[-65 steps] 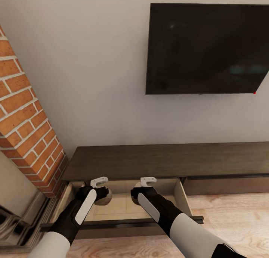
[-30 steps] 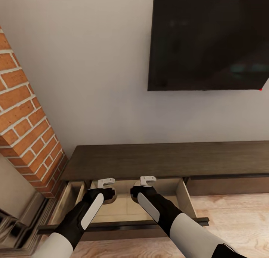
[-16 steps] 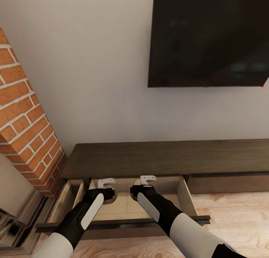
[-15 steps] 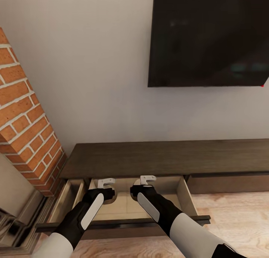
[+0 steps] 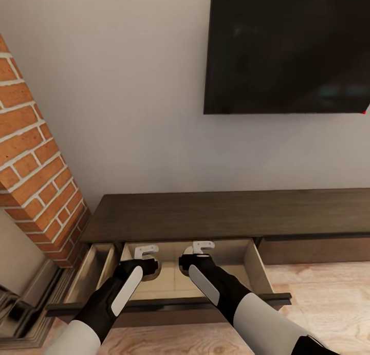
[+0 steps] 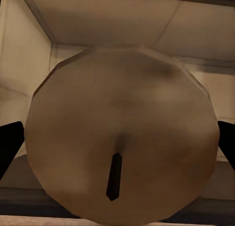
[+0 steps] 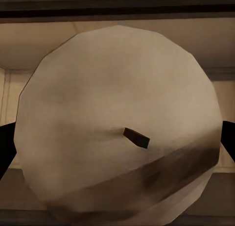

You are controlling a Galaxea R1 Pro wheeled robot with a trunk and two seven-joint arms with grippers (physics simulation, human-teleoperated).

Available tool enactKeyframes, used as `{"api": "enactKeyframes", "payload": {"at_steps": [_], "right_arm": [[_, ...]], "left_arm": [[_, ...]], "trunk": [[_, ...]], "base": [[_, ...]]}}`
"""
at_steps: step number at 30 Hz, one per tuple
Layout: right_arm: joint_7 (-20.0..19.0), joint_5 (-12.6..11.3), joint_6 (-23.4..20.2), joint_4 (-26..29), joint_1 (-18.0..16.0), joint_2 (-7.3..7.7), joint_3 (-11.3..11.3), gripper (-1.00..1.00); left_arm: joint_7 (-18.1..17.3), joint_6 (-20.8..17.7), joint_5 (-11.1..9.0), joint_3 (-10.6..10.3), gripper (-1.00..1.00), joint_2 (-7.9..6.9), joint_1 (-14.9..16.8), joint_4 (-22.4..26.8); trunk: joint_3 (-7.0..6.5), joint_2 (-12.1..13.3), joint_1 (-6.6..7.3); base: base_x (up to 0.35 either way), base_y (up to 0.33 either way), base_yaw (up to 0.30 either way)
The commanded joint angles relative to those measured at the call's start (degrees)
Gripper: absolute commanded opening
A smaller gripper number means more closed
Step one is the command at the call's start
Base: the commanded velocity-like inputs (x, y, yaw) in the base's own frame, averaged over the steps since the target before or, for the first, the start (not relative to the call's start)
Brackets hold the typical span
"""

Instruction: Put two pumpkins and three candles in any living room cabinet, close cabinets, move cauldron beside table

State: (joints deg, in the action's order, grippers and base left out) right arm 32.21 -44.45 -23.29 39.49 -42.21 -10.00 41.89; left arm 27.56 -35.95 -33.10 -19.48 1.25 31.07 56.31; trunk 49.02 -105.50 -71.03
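The long dark-brown cabinet (image 5: 231, 213) stands against the wall with its left drawer (image 5: 255, 267) pulled open, showing a pale interior. Both my grippers hang over that drawer. My left gripper (image 5: 147, 266) is shut on a tan candle (image 6: 122, 133), whose dark wick points at the left wrist camera; black fingers (image 6: 9, 145) flank it. My right gripper (image 5: 191, 259) is shut on a second tan candle (image 7: 117, 123), also wick-first in the right wrist view, between fingers (image 7: 229, 142). Pumpkins, cauldron and coffee table are out of view.
A brick fireplace column (image 5: 31, 154) rises at the left, with its hearth edge (image 5: 20, 314) by my left arm. A dark TV (image 5: 288, 47) hangs on the wall above the cabinet. A narrower open compartment (image 5: 95, 273) lies left of the drawer. Wood floor (image 5: 324, 293) extends right.
The head camera has shifted, so the TV sits higher in the picture. My left gripper has moved a little to the right over the drawer; both grippers still hold their candles.
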Motion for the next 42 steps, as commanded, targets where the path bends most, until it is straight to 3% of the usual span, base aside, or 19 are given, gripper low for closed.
{"api": "enactKeyframes", "payload": {"at_steps": [1,23,42], "right_arm": [[0.0,-0.5,0.0,0.0,-0.1,0.0,0.1,-1.0],[0.0,-0.5,0.1,0.1,-0.1,0.0,0.1,-1.0],[0.0,-0.5,0.1,0.2,-0.1,0.0,0.1,-1.0]], "left_arm": [[0.6,-0.1,-0.6,-0.1,-1.0,-0.02,0.0,0.1],[0.6,-0.1,-0.5,-0.1,-1.0,-0.02,0.0,0.1],[0.6,0.0,-0.5,0.0,-1.0,-0.11,0.0,0.1]], "trunk": [[0.23,-0.4,-0.22],[4.14,-9.3,-5.05],[4.13,-9.3,-5.05]], "base": [[0.0,0.0,0.0],[0.0,0.0,-0.034],[0.03,0.031,-0.004]]}}
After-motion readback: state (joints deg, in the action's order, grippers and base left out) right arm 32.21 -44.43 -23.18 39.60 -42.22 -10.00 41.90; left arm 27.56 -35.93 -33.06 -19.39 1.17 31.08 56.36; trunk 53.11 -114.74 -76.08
